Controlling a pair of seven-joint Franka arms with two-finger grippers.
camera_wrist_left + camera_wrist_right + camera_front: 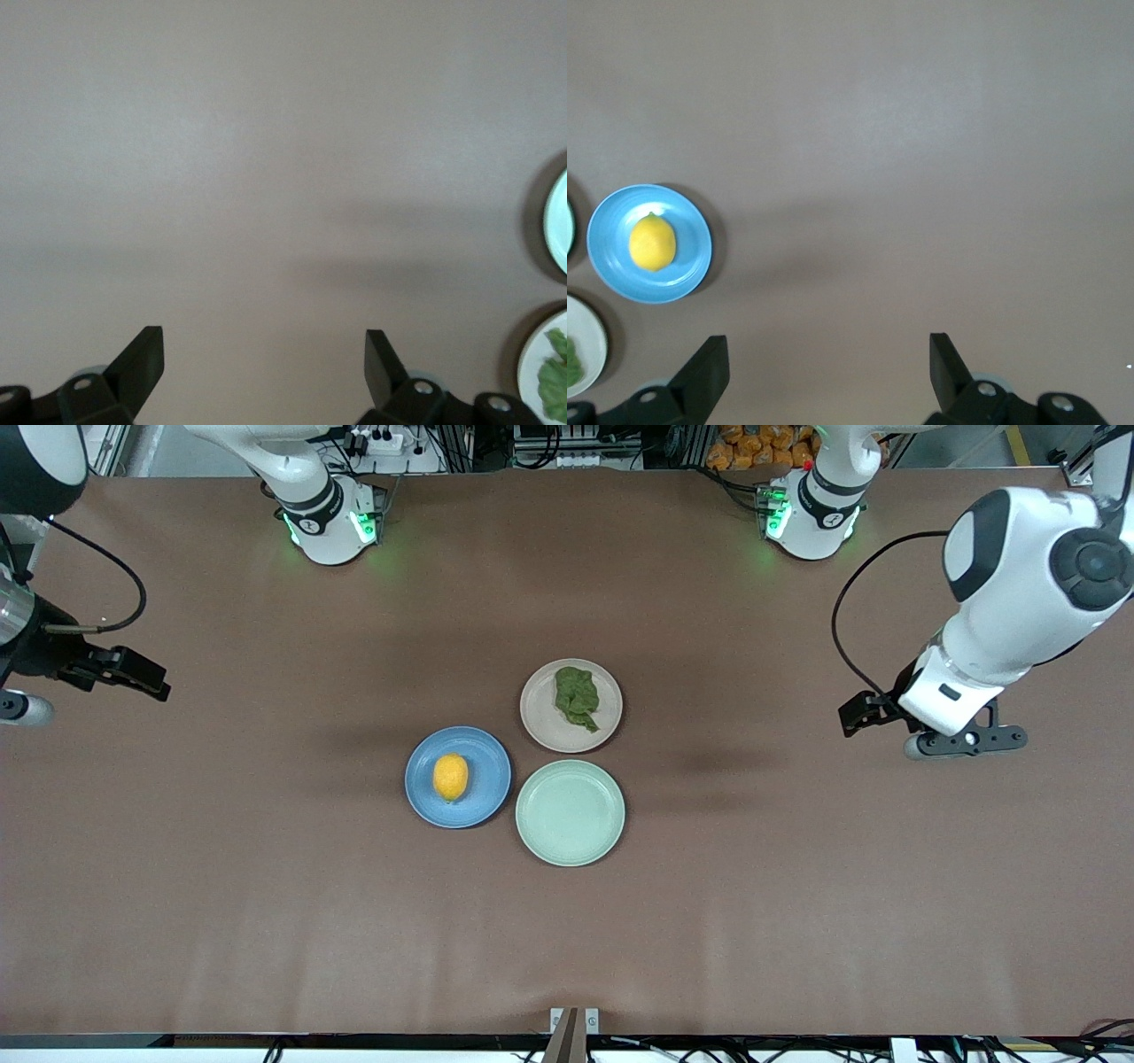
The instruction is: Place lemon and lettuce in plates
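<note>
Both grippers hang empty, so let me go through it. From the front camera, my left gripper (890,726) is up over bare table near the edge at the left arm's end, and my right gripper (133,673) is over bare table by the edge at the right arm's end. Each is well apart from the plates, and both arms are drawing back. Mid-table, the lemon (450,777) sits in the blue plate (489,797), and the lettuce (577,697) lies in the beige plate (545,726), a touch farther from the front edge. The mint plate (570,812) beside them holds nothing.

Over to the left wrist: fingers (142,359) spread wide, nothing between them, only brown table (266,177) below. A sliver of the beige plate (530,354) with a bit of lettuce (555,376) peeks in at the frame's border, and the mint plate's rim (558,221) too.

Now the right wrist: fingers (709,367) wide as well, nothing held. The lemon (652,243) is plain to see, resting near the middle of the blue plate (687,266), and the beige plate (585,332) shows at the border.

My read: both items are plated, so the task looks done and nothing is left to move.
</note>
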